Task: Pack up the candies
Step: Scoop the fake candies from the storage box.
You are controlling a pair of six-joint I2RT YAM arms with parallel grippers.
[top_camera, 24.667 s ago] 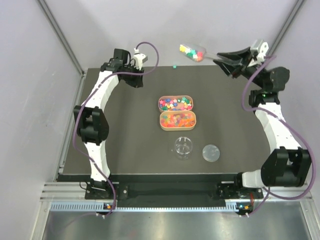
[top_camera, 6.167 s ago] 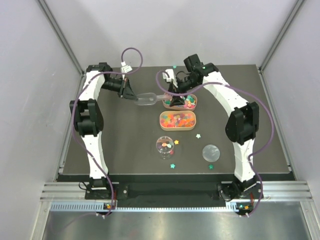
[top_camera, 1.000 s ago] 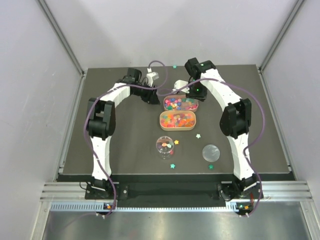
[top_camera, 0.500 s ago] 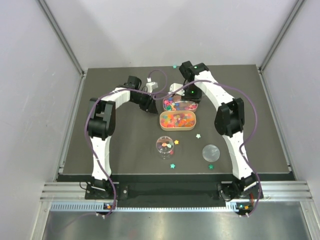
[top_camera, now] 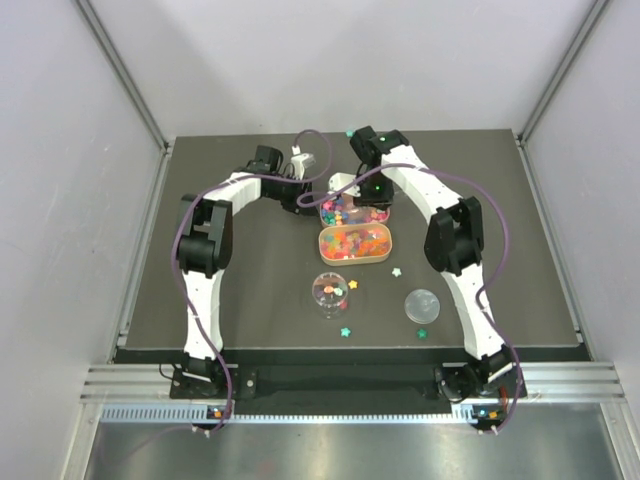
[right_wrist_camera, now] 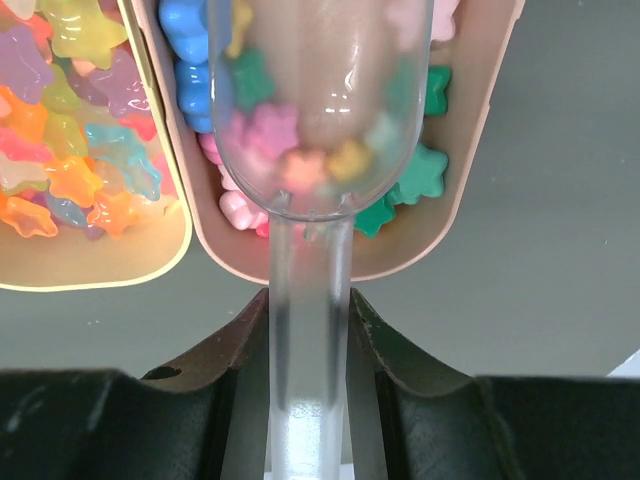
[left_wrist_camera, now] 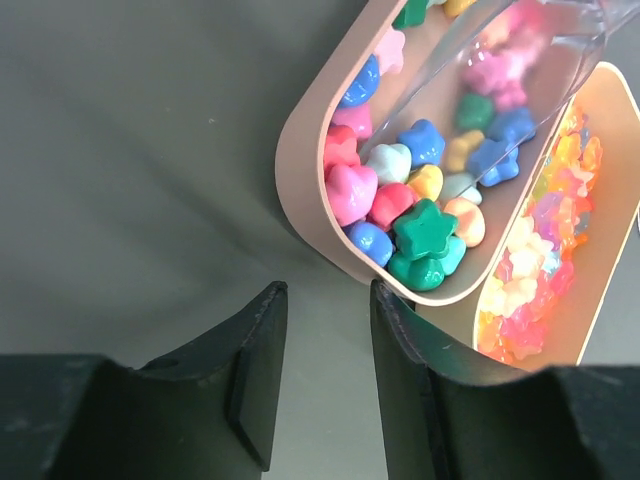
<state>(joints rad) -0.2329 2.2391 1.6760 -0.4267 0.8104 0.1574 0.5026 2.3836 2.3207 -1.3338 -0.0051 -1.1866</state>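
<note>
Two grippers at the far trays. My right gripper (right_wrist_camera: 308,325) is clenched on the handle of a clear scoop (right_wrist_camera: 320,110), whose bowl is down in the star tray (right_wrist_camera: 400,262). Pink, yellow and green candies (left_wrist_camera: 425,228) show through the bowl. My left gripper (left_wrist_camera: 325,320) is released, fingers apart with nothing between, hovering over bare table (top_camera: 250,280) just off the same tray's end. The second tray (top_camera: 322,243) sits touching the star tray on the near side, full of translucent orange, yellow and pink pieces. The jar (top_camera: 332,292) is nearer my bases, upright and open, with some candies in the bottom. The lid (top_camera: 422,305) lies flat to its right, apart from it. Four loose stars lie on the table near jar and lid, and one green star (top_camera: 348,132) lies at the far edge. The table is dark and matte. Pale walls (top_camera: 330,60) stand on three sides with metal posts in the far corners, and a metal rail (top_camera: 330,382) runs along the near edge.
</note>
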